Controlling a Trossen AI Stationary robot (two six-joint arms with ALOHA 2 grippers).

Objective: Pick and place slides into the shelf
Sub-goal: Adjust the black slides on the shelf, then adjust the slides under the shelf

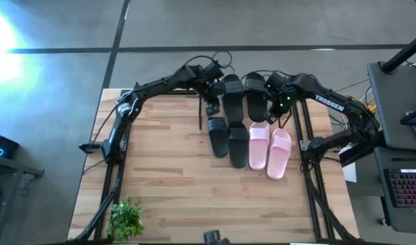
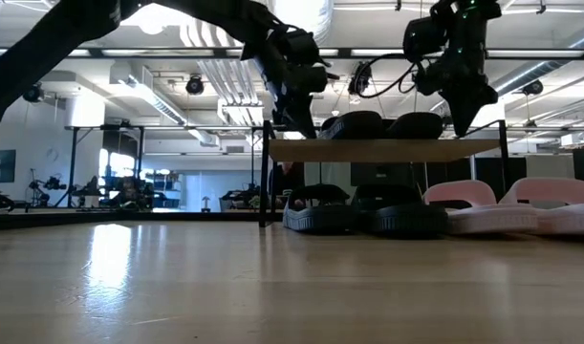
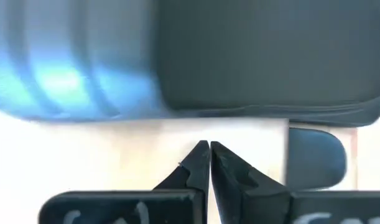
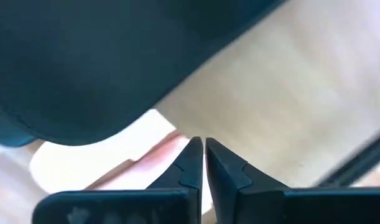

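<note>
The shelf (image 2: pixel 382 150) stands at the table's far middle. Two black slides (image 1: pixel 233 95) (image 1: pixel 255 97) lie side by side on its plank top. Two more black slides (image 1: pixel 218 136) (image 1: pixel 238 144) and two pale pink slides (image 1: pixel 259 146) (image 1: pixel 279 154) lie on the table, with their far ends at or under the shelf. My left gripper (image 3: pixel 208 148) is shut and hovers over the plank, just left of the left top slide (image 3: pixel 264 56). My right gripper (image 4: pixel 199 143) is shut and hovers just right of the right top slide (image 4: pixel 84 62).
A small green plant (image 1: pixel 126 218) stands at the table's near left corner. Thin black shelf legs (image 2: pixel 265 172) stand on either side of the lower slides. A desk with a keyboard (image 1: pixel 405 190) lies beyond the table's right edge. Bare wood (image 1: pixel 167 177) stretches toward the near edge.
</note>
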